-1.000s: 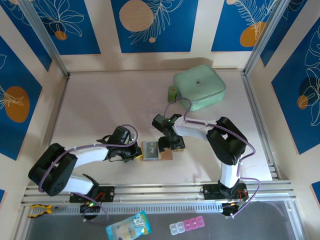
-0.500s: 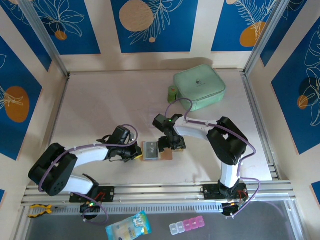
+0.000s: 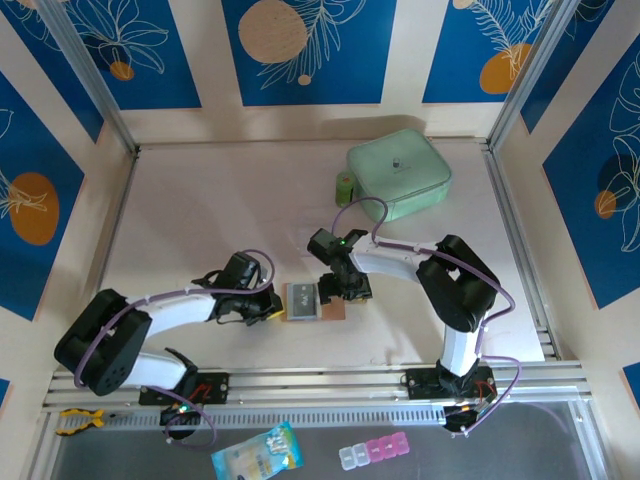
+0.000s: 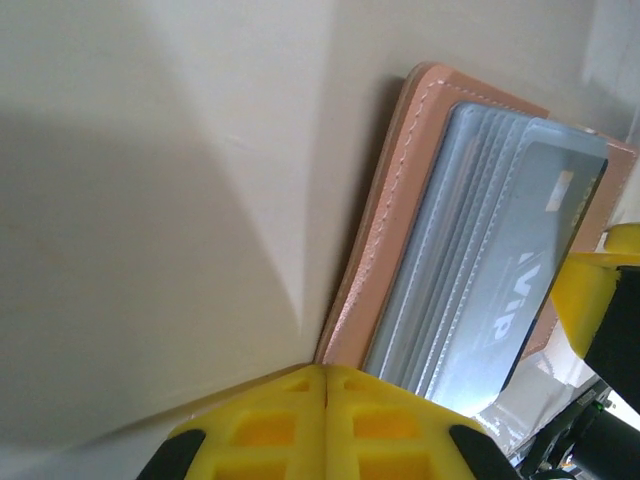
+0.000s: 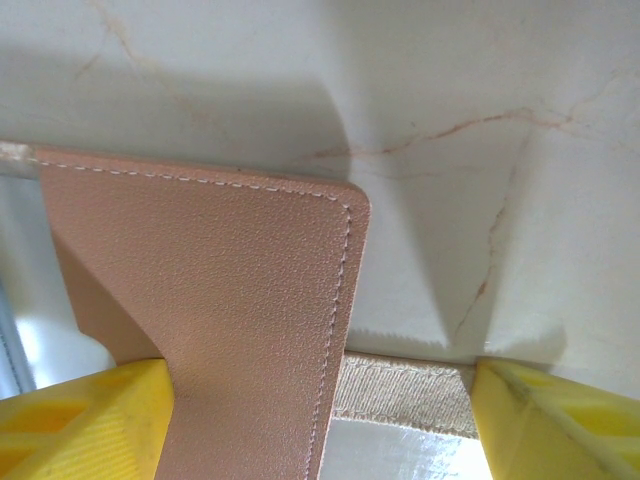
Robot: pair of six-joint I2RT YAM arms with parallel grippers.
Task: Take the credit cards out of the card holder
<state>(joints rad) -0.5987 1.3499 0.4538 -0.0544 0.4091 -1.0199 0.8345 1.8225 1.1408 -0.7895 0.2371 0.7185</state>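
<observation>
Change from a second ago is slight: my left gripper has crept a touch; the card holder (image 3: pixel 313 301) lies where it lay, spread open on the table (image 3: pixel 220 210), at 6 o'clock of its centre. Both my arms reach in low with elbows bent; my left gripper (image 3: pixel 274 305) rests at the holder's 9 o'clock edge, fingers pressed together with nothing between them; my right gripper (image 3: pixel 342 291) sits at its 3 o'clock side, jaws wide, straddling the tan flap without clamping it; the credit cards (image 4: pixel 505 280) sit tucked in the grey-blue pockets.
</observation>
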